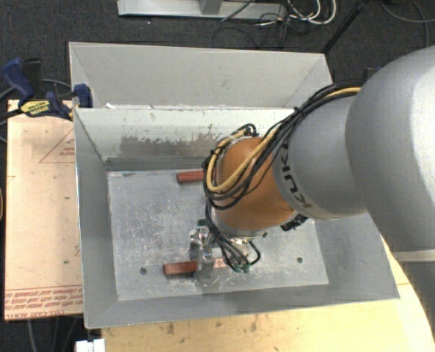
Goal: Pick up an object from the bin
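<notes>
The gripper (207,259) sits low at the 6 o'clock side of the bin (129,218). A small red-brown block (179,269) lies just beside it, at its 9 o'clock. I cannot tell if the gripper is wide or closed.

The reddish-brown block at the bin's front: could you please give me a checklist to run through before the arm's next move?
1. The gripper is low over the bin floor near its front: ok.
2. The front reddish-brown block lies right beside the gripper, to its left in the view: ok.
3. That block is actually gripped: cannot tell.
4. The second reddish-brown block by the back wall is apart from the gripper: ok.
</notes>
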Robot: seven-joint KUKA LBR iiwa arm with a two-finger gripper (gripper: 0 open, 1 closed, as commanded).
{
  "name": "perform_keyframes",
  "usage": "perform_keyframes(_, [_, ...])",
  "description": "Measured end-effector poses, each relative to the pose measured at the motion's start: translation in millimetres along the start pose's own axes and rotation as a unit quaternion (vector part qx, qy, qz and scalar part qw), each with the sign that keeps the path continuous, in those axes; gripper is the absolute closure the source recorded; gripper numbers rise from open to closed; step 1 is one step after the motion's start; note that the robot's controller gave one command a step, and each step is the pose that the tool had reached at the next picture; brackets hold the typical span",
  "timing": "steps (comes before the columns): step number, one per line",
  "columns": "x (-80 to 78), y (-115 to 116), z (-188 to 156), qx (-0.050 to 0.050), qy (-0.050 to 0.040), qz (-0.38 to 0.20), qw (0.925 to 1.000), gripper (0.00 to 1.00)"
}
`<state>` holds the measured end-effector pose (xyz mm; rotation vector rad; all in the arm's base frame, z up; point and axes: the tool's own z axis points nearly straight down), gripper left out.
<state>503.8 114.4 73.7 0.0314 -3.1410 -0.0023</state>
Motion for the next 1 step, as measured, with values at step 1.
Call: perform_keyframes(1, [5.4, 11.2, -154.1, -0.001, -0.0054, -0.003, 1.0, 1.0])
